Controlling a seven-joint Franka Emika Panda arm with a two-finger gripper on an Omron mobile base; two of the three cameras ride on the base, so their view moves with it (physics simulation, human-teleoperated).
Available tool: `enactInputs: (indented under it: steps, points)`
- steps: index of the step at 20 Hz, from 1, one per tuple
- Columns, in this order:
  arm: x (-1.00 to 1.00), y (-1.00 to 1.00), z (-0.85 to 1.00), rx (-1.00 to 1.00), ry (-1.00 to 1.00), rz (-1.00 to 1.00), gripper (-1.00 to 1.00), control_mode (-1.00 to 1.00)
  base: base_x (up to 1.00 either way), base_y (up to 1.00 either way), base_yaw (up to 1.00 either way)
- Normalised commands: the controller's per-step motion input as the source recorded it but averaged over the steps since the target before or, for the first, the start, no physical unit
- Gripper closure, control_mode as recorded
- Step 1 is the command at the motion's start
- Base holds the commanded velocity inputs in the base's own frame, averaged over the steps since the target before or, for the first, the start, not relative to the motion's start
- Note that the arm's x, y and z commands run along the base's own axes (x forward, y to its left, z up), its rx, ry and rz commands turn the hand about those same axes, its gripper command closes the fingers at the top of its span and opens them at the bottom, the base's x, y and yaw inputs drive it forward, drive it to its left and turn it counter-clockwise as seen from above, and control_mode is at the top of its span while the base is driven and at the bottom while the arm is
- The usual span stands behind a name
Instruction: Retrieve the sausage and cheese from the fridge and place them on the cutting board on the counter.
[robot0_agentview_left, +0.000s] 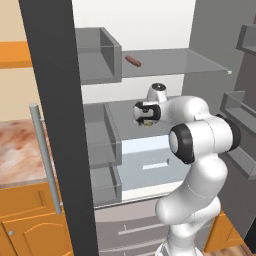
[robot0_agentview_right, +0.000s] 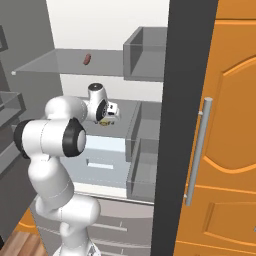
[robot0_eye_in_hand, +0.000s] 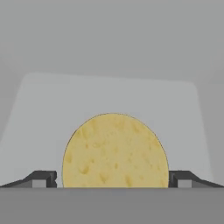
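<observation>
Currently the gripper (robot0_eye_in_hand: 112, 179) stands fully open, with the cheese (robot0_eye_in_hand: 115, 151) centred between its fingertips; closing should stay symmetric to avoid pushing it aside.

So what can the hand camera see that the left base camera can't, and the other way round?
Hand view alone: most of the cheese's round, pitted yellow face, sitting between the open gripper's two dark fingertips on a grey shelf.

Left base view alone: the sausage lying on the upper glass shelf, the fridge door edge with its bar handle, the marbled counter, and the white arm reaching inside.

Both: the cheese, which from the left base is just a yellow sliver under the hand, and the grey fridge interior.
</observation>
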Motion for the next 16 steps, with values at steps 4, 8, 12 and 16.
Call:
enactInputs:
  steps: [4, 8, 12, 16]
  points:
    - [0.0, 0.0, -0.23, 0.0, 0.02, 0.0, 1.0, -1.0, 0.0, 0.0, 0.0]
    - [0.0, 0.0, -0.27, 0.0, 0.01, 0.0, 1.0, -1.0, 0.0, 0.0, 0.0]
    - [-0.06, -0.05, -0.11, 0.0, 0.0, 0.01, 1.0, -1.0, 0.0, 0.0, 0.0]
    - [-0.41, -0.18, -0.03, 0.0, 0.0, 0.04, 1.0, -1.0, 0.0, 0.0, 0.0]
